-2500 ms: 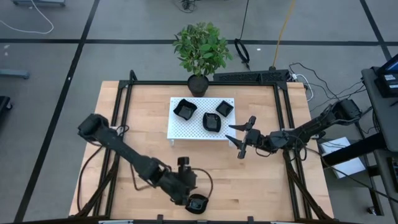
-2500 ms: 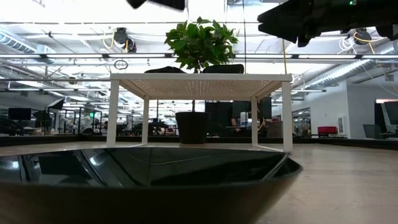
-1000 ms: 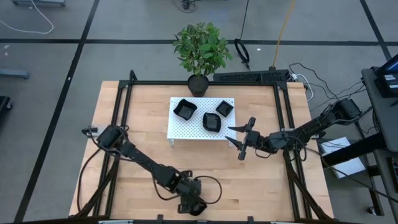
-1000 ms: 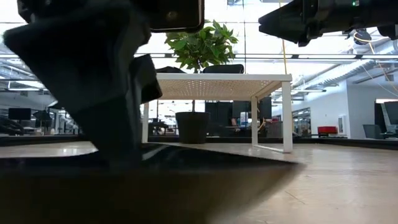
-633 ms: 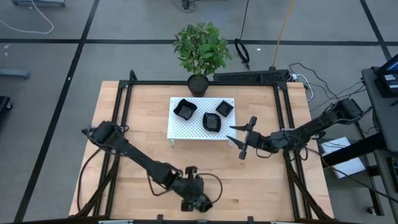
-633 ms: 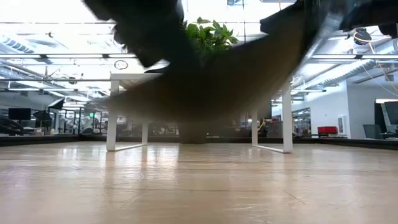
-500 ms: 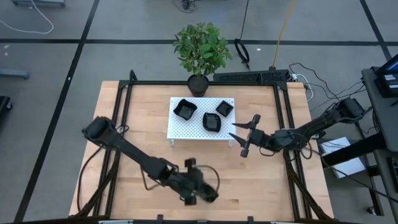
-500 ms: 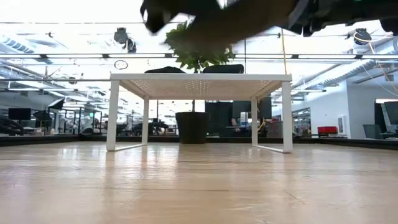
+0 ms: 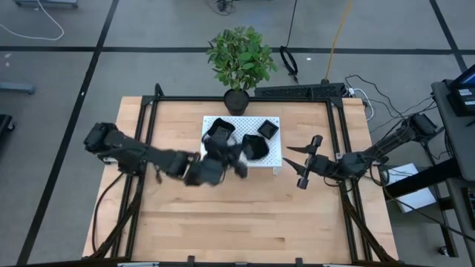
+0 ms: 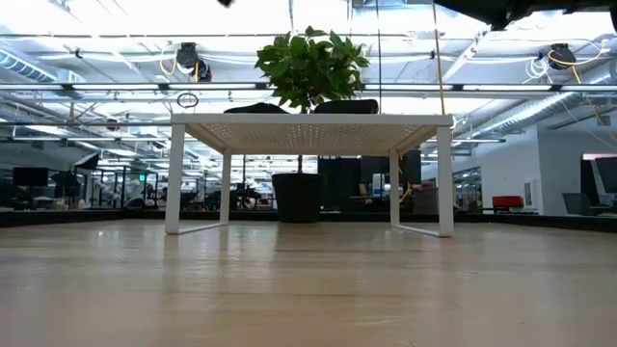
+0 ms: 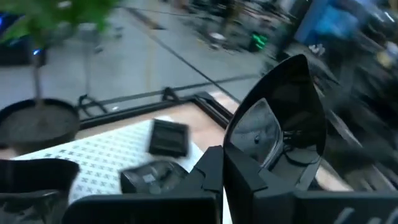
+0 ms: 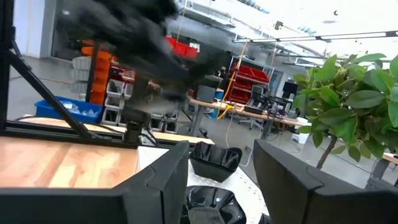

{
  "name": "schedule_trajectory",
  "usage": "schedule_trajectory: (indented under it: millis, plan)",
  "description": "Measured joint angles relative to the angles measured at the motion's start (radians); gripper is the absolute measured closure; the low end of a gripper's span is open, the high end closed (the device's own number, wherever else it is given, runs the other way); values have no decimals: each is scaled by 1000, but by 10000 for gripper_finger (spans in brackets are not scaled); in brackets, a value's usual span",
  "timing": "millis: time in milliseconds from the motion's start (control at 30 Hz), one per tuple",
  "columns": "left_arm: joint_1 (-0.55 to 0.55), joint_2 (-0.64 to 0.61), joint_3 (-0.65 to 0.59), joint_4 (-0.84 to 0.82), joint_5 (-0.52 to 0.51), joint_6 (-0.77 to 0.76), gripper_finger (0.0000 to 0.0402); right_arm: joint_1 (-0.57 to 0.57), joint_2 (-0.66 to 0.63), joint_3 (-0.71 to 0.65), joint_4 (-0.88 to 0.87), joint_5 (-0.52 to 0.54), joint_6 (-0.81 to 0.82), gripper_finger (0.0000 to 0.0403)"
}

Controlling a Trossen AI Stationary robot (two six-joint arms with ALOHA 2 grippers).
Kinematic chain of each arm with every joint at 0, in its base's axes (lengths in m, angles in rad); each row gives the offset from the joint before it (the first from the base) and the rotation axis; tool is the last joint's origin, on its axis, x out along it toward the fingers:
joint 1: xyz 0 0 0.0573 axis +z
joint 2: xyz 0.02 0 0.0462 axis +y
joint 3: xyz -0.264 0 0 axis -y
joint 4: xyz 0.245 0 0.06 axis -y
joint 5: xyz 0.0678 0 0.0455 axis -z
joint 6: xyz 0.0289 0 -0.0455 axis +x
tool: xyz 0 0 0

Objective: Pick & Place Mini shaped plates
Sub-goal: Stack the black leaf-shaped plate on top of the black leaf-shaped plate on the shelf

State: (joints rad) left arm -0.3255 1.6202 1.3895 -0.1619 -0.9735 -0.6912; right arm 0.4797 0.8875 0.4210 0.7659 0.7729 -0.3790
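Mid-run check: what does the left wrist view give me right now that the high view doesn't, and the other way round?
Only the left wrist view: the left gripper clamped on a leaf-shaped plate, seen close up, rim between the fingers.

Only the high view: the whole table, the right gripper waiting open beside the platform, and the left arm reaching over the platform's near edge.

Both: the white perforated platform with black plates already on it, and the potted plant behind.

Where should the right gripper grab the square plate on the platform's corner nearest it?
Grip the square plate by its raised rim, one finger inside and one outside, coming from above. It lies flat and open side up on the platform, so only the rim offers an edge. The right gripper is open.
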Motion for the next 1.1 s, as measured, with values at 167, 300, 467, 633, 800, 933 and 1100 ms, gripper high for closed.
schedule_trajectory:
  millis: [167, 300, 467, 633, 800, 933, 1100]
  plan:
    - [124, 16, -7, 9, -4, -242, 390, 13, 0, 0, 0, 16, -11, 239]
    - [164, 15, -98, 83, -76, -369, 355, 13, 0, 0, 0, 16, -18, 239]
    - [176, 20, -242, 286, -77, -408, 338, 13, -1, 0, 0, 19, -35, 239]
    - [162, 36, -306, 382, -49, -388, 370, 13, 0, 0, 7, 19, -35, 243]
    - [147, 40, -308, 414, -47, -297, 397, 13, -1, 0, 21, 18, -32, 243]
    - [128, 39, -308, 489, -41, -176, 396, 13, 0, 0, 15, 17, -26, 243]
    - [93, 33, -308, 671, 52, 164, 375, 13, 0, 0, -31, 16, 14, 243]
